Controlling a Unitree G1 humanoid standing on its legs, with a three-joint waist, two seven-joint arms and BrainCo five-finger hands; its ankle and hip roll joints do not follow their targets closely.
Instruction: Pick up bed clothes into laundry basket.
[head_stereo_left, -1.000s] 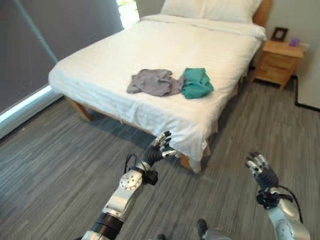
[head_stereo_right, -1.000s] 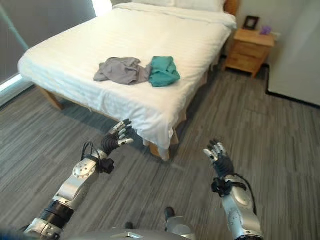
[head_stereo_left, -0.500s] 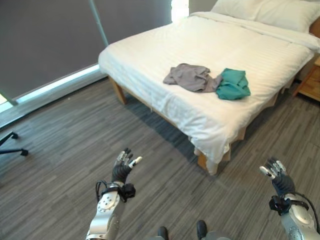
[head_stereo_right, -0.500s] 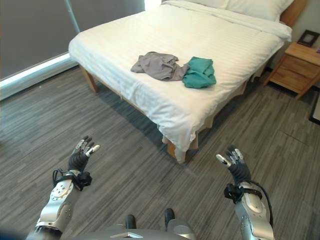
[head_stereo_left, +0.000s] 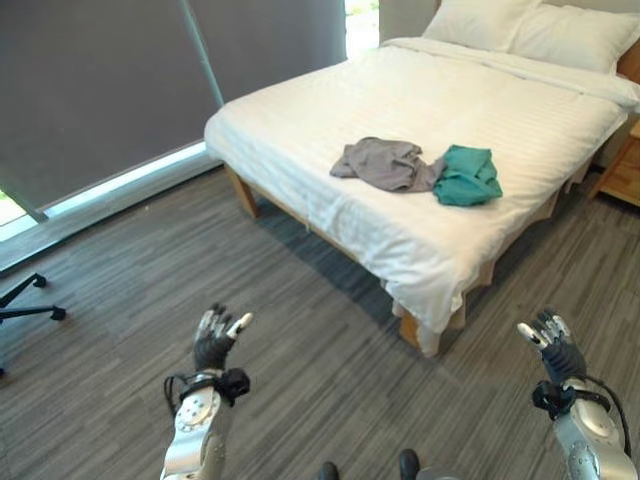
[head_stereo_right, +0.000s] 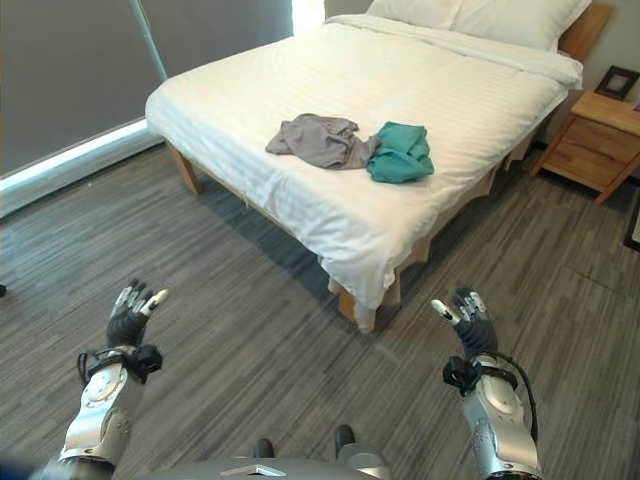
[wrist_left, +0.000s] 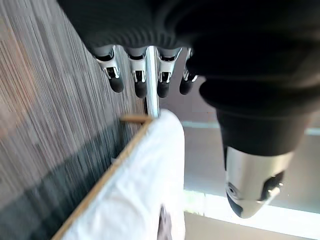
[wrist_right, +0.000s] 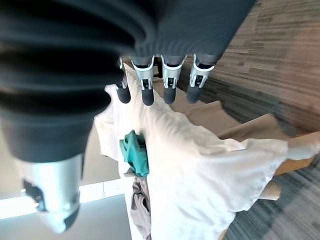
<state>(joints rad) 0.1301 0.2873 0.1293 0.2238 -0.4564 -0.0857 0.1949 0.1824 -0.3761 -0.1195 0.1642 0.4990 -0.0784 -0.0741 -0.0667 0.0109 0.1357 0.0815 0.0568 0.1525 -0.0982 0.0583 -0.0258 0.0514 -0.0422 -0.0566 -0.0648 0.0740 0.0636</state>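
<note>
the bed (head_stereo_left: 330, 120), with white bedding, filled the upper right of the head views. two garments lay on it near the foot corner: a grey garment (head_stereo_left: 385, 163) and, touching its right edge, a teal garment (head_stereo_left: 467, 176). pillows (head_stereo_left: 520, 28) sat at the top right, and a wooden nightstand (head_stereo_right: 598, 128) stood at the right edge of the right eye view. a laundry basket could not be made out in these views.

the left hand (head_stereo_left: 217, 340) hung at the lower left of the frame over bare wood-grain floor (head_stereo_left: 120, 270), fingers straight and spread, holding nothing. the right hand (head_stereo_left: 551, 346) hung at the lower right, likewise spread and empty. both hands were well apart from the garments, with the bed corner between them and the robot.

the step in hand appeared to be the approach to the bed; nothing had yet been picked up. to do it well, the robot would probably need to close on the near corner until the clothes came within reach, keeping both hands spread and raised above the mattress edge. as the garments touched, one hand could likely gather both if its fingers came down over their join; otherwise each hand could take one. loose cloth would tend to trail, so a full curl around bunched folds seemed safer than a fingertip pinch.
</note>
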